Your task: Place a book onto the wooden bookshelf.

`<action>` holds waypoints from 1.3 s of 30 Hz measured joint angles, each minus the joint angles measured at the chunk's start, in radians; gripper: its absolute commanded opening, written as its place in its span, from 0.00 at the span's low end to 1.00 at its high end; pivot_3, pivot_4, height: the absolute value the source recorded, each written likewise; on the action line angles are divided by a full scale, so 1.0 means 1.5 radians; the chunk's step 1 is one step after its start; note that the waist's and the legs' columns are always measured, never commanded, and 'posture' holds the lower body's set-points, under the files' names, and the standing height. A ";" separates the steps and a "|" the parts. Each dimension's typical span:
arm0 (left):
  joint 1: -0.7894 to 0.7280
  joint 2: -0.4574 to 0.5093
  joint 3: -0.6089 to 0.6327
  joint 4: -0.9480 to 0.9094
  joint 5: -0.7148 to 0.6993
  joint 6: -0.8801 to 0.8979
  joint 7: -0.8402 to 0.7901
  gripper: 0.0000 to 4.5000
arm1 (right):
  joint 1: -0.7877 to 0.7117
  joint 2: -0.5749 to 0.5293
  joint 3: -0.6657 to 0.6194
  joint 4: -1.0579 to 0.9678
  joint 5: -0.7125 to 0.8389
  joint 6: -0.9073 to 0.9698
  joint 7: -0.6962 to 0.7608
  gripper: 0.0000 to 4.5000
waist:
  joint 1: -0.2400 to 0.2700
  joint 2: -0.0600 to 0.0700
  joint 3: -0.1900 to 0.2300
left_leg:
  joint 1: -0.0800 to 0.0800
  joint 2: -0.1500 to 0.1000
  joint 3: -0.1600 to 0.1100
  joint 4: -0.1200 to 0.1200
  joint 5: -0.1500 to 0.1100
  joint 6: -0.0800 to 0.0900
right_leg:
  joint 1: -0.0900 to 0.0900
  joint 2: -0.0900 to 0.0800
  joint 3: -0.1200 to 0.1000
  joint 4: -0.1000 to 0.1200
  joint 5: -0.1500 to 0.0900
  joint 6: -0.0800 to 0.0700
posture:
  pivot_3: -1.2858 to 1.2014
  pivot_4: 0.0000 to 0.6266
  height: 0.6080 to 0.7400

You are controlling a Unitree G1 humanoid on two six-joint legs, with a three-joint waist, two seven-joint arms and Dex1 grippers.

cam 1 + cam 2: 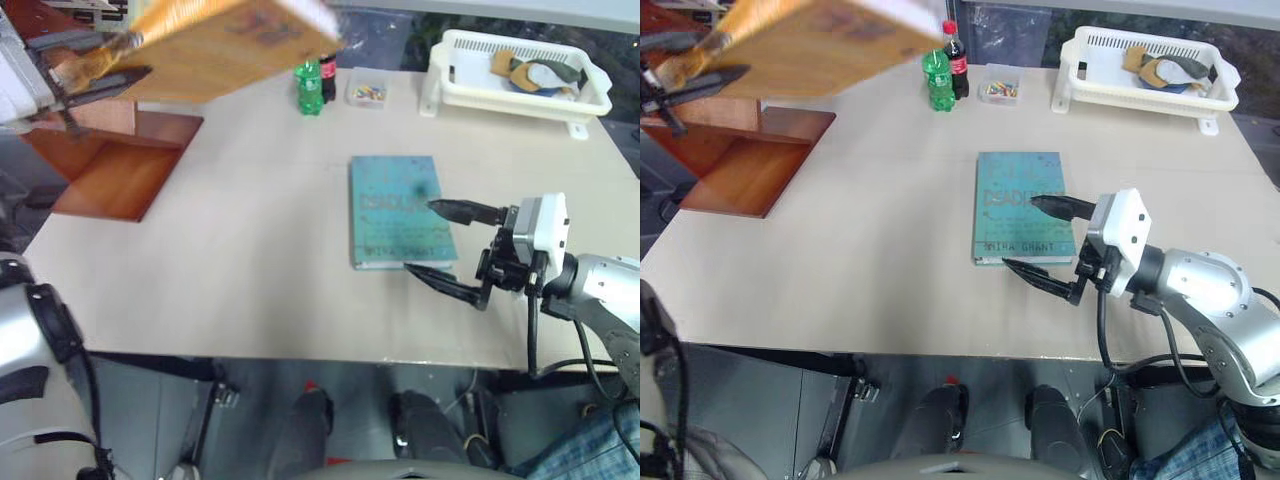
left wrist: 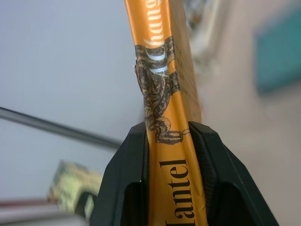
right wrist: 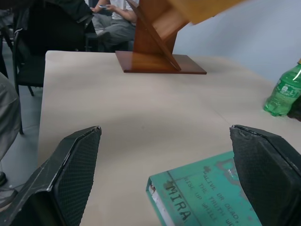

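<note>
Orange-yellow book (image 1: 225, 45) clamped by its spine in left gripper (image 2: 171, 141), both black fingers (image 2: 124, 179) pressed tight against the cover either side. Held high off the table (image 1: 250, 250), tilted, just above and beside the wooden bookshelf (image 1: 120, 165) at the table's far left corner. Not yet resting on any board; no contact with the shelf visible.

Right gripper (image 1: 1040, 240) spread wide, nothing between its fingers, hovering low over the near edge of the teal-blue book (image 1: 1020, 205) lying flat mid-table. Not touching it, as far as can be told.

Behind: green bottle (image 1: 309, 88) with a dark cola bottle (image 1: 956, 58) beside it, small clear box (image 1: 365, 92) of coloured bits, white plastic basket (image 1: 520, 75) at the far right.

Judged progress: pickup and lift done, carry nearly done. Left to do: lowering and aligning the book against the shelf's boards, setting it down, letting go, drawing the arm clear.
</note>
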State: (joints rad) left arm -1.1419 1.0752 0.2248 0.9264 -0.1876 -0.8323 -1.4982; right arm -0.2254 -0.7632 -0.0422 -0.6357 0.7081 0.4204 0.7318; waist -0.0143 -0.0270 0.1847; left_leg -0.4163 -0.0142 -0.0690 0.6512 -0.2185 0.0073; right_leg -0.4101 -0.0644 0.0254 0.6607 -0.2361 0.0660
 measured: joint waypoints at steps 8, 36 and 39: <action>-0.096 0.130 -0.114 0.171 0.199 -0.127 0.096 0.21 | -0.013 0.029 0.008 0.018 -0.025 -0.007 0.024 1.00 | -0.004 -0.001 0.001 | 0.000 0.000 0.000 0.000 0.000 0.000 | 0.000 0.000 0.000 0.001 0.000 0.001 | 0.52 0.24 1.00; -0.156 0.175 -0.317 0.242 0.543 -0.055 0.549 0.21 | -0.012 0.042 0.015 0.017 -0.042 -0.006 0.030 1.00 | -0.014 -0.005 0.002 | 0.000 0.001 0.000 0.000 0.000 0.000 | -0.001 0.000 0.000 0.001 -0.001 0.001 | 0.52 0.24 1.00; -0.164 0.184 -0.328 0.242 0.556 -0.045 0.558 0.21 | -0.012 0.043 0.015 0.017 -0.042 -0.006 0.030 1.00 | -0.016 -0.005 0.002 | 0.000 0.001 0.000 0.000 0.000 0.000 | -0.001 0.000 0.000 0.001 -0.001 0.002 | 0.52 0.24 1.00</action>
State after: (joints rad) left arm -1.3880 1.3515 -0.2668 1.2896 0.6460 -0.8998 -0.6606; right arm -0.2438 -0.6988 -0.0199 -0.6101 0.6449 0.4119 0.7767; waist -0.0378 -0.0351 0.1879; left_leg -0.4166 -0.0133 -0.0683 0.6518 -0.2185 0.0072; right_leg -0.4112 -0.0643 0.0249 0.6626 -0.2372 0.0683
